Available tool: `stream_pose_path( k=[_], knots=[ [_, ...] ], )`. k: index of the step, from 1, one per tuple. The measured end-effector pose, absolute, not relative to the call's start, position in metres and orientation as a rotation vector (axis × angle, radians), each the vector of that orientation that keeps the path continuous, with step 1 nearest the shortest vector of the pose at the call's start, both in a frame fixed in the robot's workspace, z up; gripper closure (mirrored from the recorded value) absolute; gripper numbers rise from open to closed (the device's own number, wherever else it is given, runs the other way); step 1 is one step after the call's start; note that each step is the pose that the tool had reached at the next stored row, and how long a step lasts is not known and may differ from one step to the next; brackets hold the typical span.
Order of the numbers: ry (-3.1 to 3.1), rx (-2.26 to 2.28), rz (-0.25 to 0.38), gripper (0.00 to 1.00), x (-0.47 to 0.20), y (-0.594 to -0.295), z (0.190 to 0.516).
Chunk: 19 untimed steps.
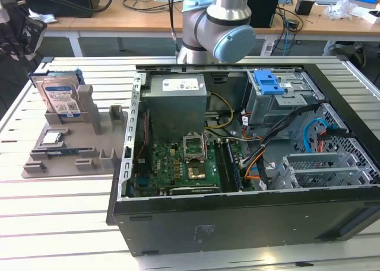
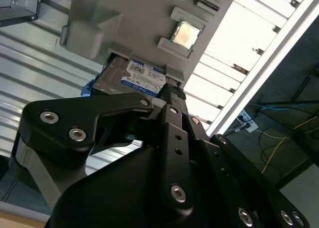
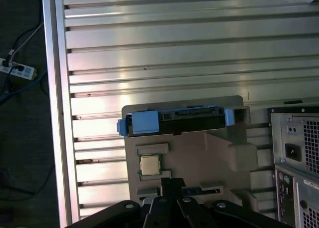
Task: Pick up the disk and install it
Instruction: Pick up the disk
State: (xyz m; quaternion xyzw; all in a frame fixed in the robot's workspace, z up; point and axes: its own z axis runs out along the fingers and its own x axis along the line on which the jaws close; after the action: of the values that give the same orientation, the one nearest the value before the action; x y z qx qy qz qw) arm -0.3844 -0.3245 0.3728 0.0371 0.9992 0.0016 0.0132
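The disk stands on edge in a slot of a grey holder, at the exterior view's left on the slatted table. It is silver with a white-and-blue label and blue carrier edges. In the first wrist view I look down on the disk's top edge, with its blue tabs at both ends. My gripper hovers over the holder, a short way from the disk and not touching it, and its black fingertips sit together with nothing between them. In the second wrist view the gripper points at the disk's label.
An open computer case lies on the table to the holder's right, with a motherboard, a grey power supply and a metal drive cage with a blue latch. A processor chip rests on the holder. The table edge runs nearby.
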Motion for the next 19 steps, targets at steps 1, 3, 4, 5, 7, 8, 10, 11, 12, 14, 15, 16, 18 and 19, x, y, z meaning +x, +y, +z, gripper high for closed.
stream_pose_path(
  k=[1,3,4,5,7,8,10,11,12,14,15,16,18,19],
  knots=[
    [3.113,0.116,0.005,0.89,-0.3843,-0.3245,0.3728],
    [3.113,0.115,0.005,0.89,-0.3843,-0.3244,0.3728],
    [3.113,0.105,0.005,0.89,-0.3844,-0.3244,0.3728],
    [3.114,0.068,0.006,0.89,-0.3843,-0.3244,0.3728],
    [3.115,-0.002,0.007,0.89,-0.3843,-0.3244,0.3728],
    [3.115,-0.042,0.007,0.89,-0.3844,-0.3244,0.3728],
    [3.114,-0.088,0.008,0.89,-0.3843,-0.3244,0.3728],
    [3.113,-0.116,0.008,0.89,-0.3843,-0.3244,0.3728],
    [3.112,-0.137,0.008,0.89,-0.3843,-0.3244,0.3728],
    [3.109,-0.197,0.009,0.89,-0.3843,-0.3244,0.3728],
    [3.108,-0.218,0.009,0.89,-0.3843,-0.3244,0.3728],
    [3.107,-0.238,0.008,0.89,-0.3844,-0.3244,0.3728],
    [3.104,-0.274,0.008,0.89,-0.3844,-0.3244,0.3728],
    [3.102,-0.300,0.007,0.89,-0.3844,-0.3245,0.3728]
  ],
)
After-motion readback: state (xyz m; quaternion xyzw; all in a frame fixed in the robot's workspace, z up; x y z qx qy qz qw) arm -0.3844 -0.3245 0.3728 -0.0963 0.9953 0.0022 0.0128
